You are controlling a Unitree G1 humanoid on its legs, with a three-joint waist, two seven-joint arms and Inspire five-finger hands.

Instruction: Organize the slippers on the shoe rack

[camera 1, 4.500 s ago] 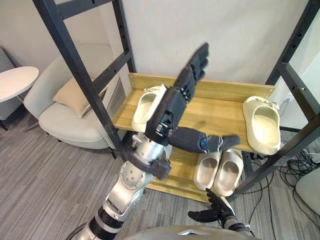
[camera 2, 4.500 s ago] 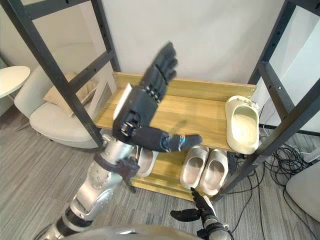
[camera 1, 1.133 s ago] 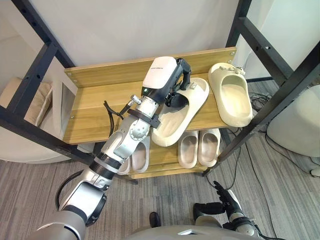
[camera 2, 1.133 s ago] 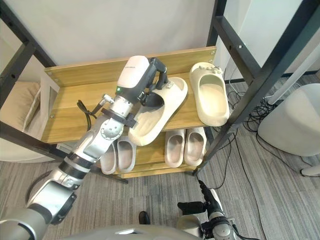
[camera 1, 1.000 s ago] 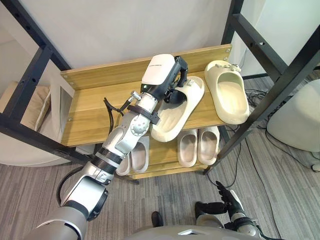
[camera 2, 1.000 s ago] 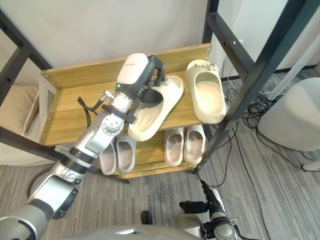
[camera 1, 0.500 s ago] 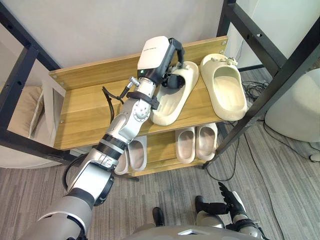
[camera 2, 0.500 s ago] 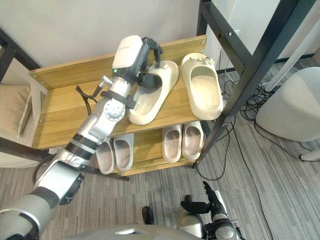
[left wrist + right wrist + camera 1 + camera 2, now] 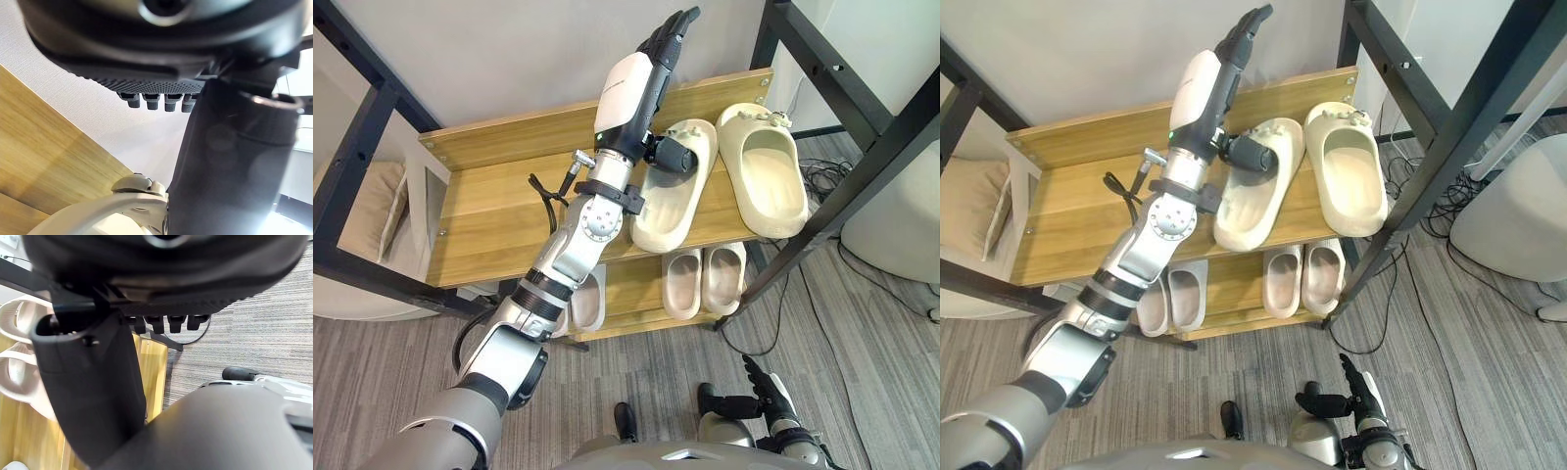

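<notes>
Cream foam pair on the wooden upper shelf [image 9: 499, 211], right end: the left slipper [image 9: 668, 206] lies slanted, heel at the front edge, close beside the right slipper [image 9: 769, 186]. Left hand [image 9: 631, 93] raised above the slanted one, fingers straight, holding nothing; right hand [image 9: 766, 397] idle near the floor, fingers relaxed. Advised: nudge that heel gently rightward until parallel, sparing its neighbour.

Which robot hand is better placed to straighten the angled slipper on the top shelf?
Left. The left robot hand hovers open over the angled slipper on the top shelf, while the right robot hand hangs low near the floor.
</notes>
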